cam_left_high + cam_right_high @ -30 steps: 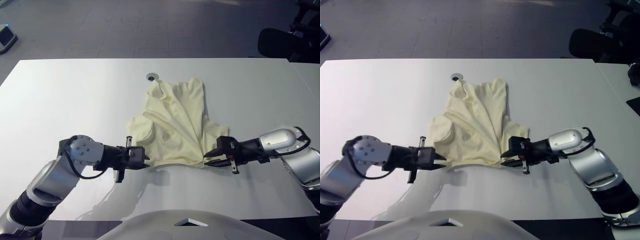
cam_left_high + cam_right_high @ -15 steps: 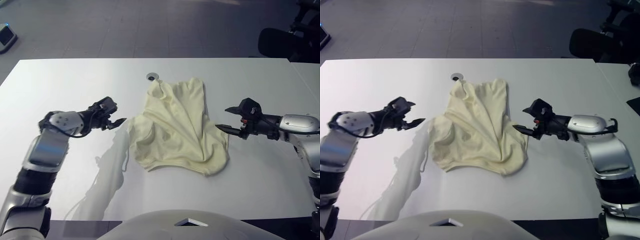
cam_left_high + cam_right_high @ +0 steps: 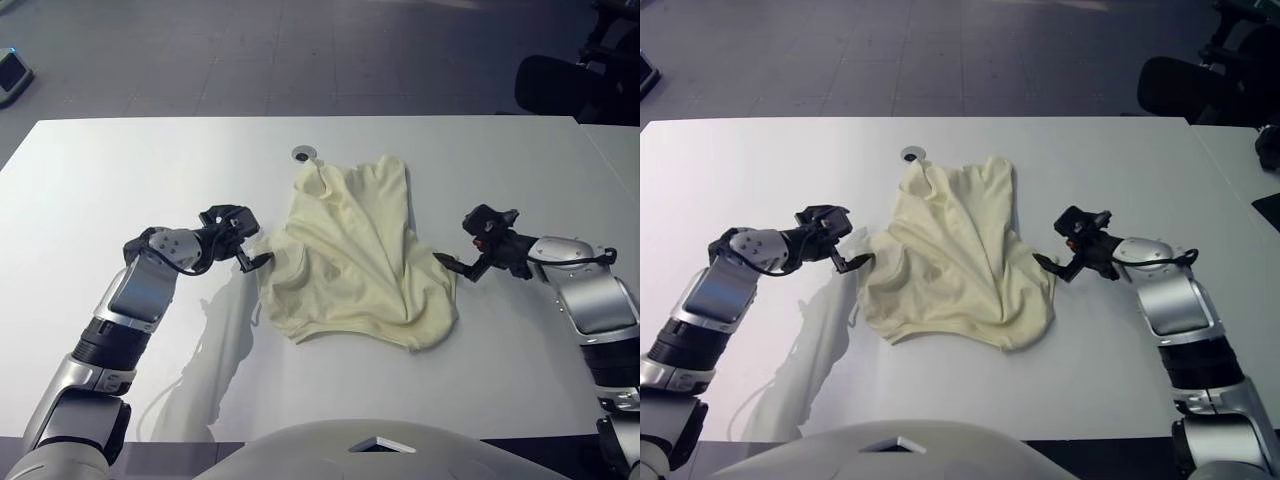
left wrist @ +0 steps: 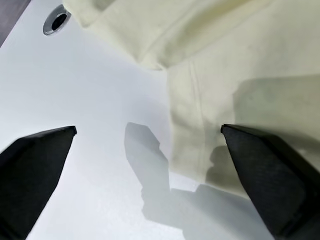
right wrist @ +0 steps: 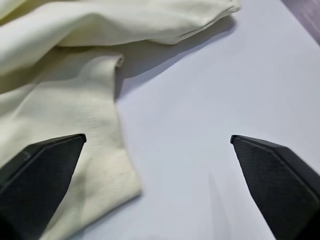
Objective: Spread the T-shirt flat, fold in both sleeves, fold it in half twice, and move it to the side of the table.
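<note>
Soft cream T-shirt (image 3: 350, 250) lies bunched and creased on the smooth white table (image 3: 130, 170). The left end effector (image 3: 255, 258) and right end effector (image 3: 450, 262) sit at its sides, both spread wide, gripping nothing.

Round metal grommet (image 3: 305, 153) set flush in table (image 3: 120, 170), near far edge, roughly midway along it. Dark opening at centre.

Grey tiled floor (image 3: 250, 50) beyond far edge.

Small light-coloured device (image 3: 12, 75) on floor past far left corner; type cannot be determined.

Black chair (image 3: 560, 88) on floor past far right corner, partly cut off by frame.

Second white tabletop (image 3: 1240, 165) alongside right edge, separated by narrow gap. Dark items at its outer margin, too cropped to identify.
</note>
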You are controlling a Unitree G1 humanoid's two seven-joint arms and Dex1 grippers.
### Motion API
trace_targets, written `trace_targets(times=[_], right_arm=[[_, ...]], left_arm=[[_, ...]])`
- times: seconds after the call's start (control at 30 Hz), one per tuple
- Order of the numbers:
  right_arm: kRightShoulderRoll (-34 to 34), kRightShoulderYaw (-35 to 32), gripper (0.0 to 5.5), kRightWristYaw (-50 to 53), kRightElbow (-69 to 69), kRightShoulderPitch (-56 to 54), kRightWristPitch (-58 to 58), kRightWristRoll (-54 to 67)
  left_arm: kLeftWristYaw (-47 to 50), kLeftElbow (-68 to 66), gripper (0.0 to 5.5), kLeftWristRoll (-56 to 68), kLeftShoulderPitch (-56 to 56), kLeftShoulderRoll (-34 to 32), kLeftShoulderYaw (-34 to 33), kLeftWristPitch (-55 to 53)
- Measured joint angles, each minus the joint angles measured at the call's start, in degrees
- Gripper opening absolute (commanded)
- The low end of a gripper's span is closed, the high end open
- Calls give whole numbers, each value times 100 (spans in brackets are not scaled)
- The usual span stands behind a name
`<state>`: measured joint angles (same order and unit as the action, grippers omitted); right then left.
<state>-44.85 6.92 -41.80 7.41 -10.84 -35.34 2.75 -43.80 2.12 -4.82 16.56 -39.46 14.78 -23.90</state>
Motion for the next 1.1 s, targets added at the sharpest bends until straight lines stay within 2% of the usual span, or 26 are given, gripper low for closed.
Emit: trace_targets(times=[0.17,0.33,0.43,0.6,0.9,1.1], right_arm=[[-137,123,540,-1,-64,138,216,-283],[-548,97,540,17,-55,359,363,-546],[-698,77,540,45,-66,472,362,-638],[-795,87,540,27,90,574,243,-728],[-1266,-382,540,-108,1269,1756,-284,-556],[-1620,-505,540,-359,1568,2205,-320,-486]], left_arm=[[-7,-124,538,-179,-17,-156,13,189],[-56,63,538,-212,-354,-649,-207,131],[-24,360,538,-215,-743,-882,-433,-63],[156,1117,538,-181,-1331,-898,-699,-677],[181,1974,538,-140,-1993,-917,-840,-1144],[-72,2482,538,70,-2705,-1346,-1176,-1282]])
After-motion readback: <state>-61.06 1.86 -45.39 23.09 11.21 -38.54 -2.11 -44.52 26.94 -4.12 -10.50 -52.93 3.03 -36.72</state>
